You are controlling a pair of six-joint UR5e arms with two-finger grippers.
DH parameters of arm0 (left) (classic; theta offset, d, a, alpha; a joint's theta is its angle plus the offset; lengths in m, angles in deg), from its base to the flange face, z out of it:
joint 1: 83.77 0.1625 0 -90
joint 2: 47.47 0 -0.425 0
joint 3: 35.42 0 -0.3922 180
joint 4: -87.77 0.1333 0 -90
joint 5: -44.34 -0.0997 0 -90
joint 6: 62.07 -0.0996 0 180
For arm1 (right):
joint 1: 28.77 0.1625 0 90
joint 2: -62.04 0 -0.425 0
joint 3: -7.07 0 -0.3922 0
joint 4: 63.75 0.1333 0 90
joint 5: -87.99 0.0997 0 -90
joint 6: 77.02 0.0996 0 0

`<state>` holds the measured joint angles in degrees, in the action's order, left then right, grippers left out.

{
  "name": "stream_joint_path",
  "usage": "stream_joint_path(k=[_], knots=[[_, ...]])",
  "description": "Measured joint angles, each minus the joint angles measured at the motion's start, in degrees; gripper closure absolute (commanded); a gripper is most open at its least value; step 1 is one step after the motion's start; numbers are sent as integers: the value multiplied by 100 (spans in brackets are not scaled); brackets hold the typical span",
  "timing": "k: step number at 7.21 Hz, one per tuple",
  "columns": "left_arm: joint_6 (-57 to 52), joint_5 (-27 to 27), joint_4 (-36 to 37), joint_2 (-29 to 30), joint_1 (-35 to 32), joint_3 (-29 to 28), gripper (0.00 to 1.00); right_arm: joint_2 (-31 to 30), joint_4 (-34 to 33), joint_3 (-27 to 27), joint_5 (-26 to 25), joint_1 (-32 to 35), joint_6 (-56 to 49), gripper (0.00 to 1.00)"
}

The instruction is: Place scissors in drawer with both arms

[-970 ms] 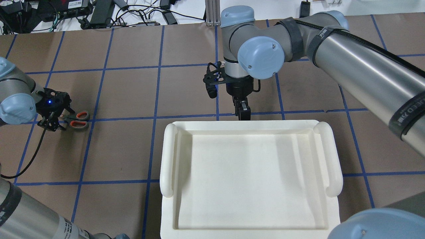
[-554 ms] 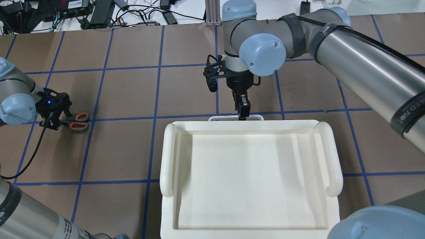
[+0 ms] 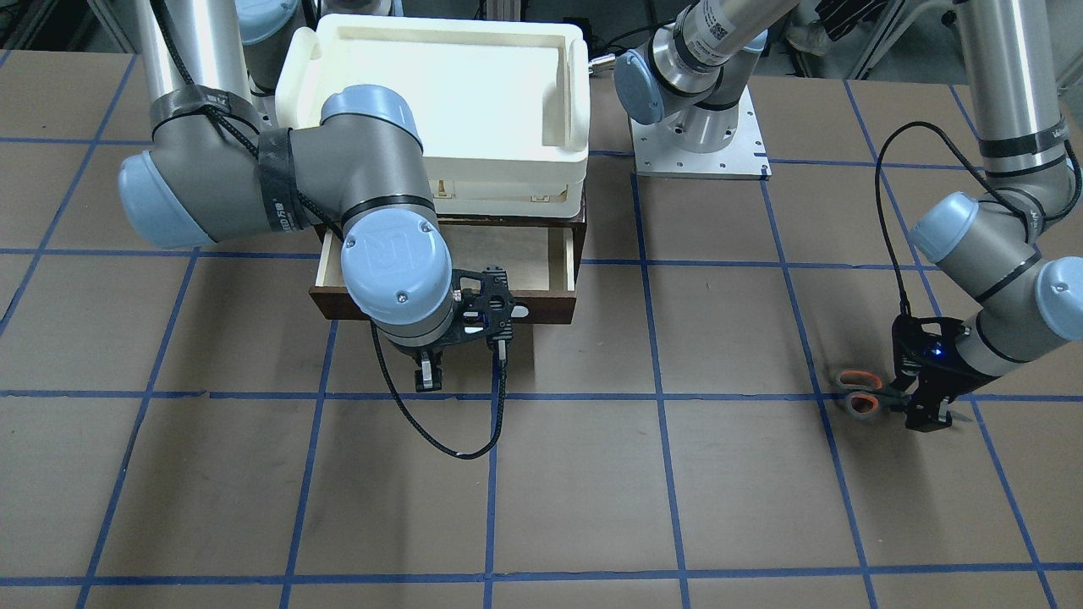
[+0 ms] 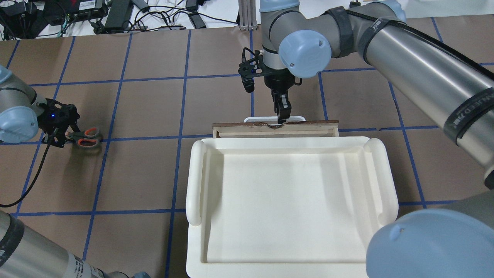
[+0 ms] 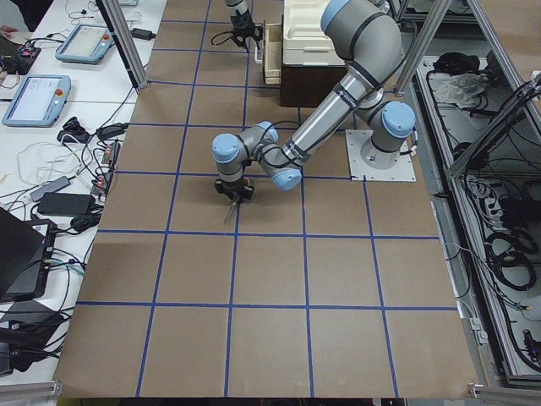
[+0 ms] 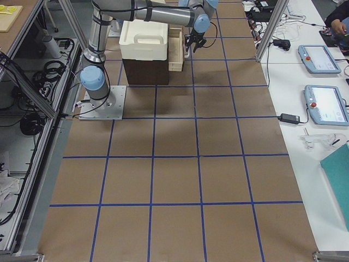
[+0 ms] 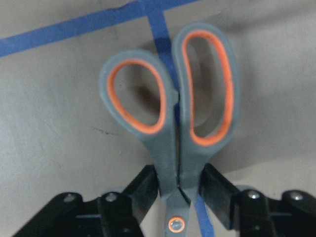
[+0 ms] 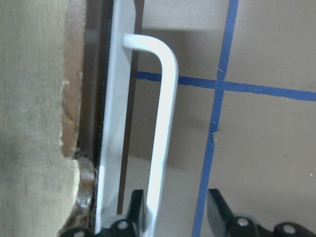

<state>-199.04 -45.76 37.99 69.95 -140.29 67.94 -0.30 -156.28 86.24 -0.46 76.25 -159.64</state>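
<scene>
The scissors (image 4: 88,138), grey with orange-lined loops, are at the far left of the table. They also show in the front view (image 3: 858,394). My left gripper (image 4: 61,136) is shut on their shank near the pivot (image 7: 174,148), loops pointing away from the wrist. I cannot tell whether they rest on the table. The dark brown drawer (image 4: 308,124) is pulled partly out from under the bin, and its pale interior (image 3: 474,254) shows. My right gripper (image 4: 281,115) is closing around the white bar handle (image 8: 165,123), with the bar against one finger.
A cream-white plastic bin (image 4: 285,142) sits on top of the drawer cabinet (image 6: 143,68) and hides most of the drawer from above. The right arm's cable (image 3: 499,406) hangs in front of the drawer. Cables and power bricks (image 4: 115,15) lie beyond the table's far edge.
My right gripper has moved away from the robot with the handle, and the drawer front has slid out from under the bin. My left gripper has closed on the scissors.
</scene>
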Motion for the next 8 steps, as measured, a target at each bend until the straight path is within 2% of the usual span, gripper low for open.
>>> stream_joint_path(k=[5,8], knots=[[304,139,-99,-314,-128,-137,100,289,-159,-390,-14,-123,-244,50],[377,188,-518,-491,-156,-371,100,510,-175,-684,-20,-129,-302,52]])
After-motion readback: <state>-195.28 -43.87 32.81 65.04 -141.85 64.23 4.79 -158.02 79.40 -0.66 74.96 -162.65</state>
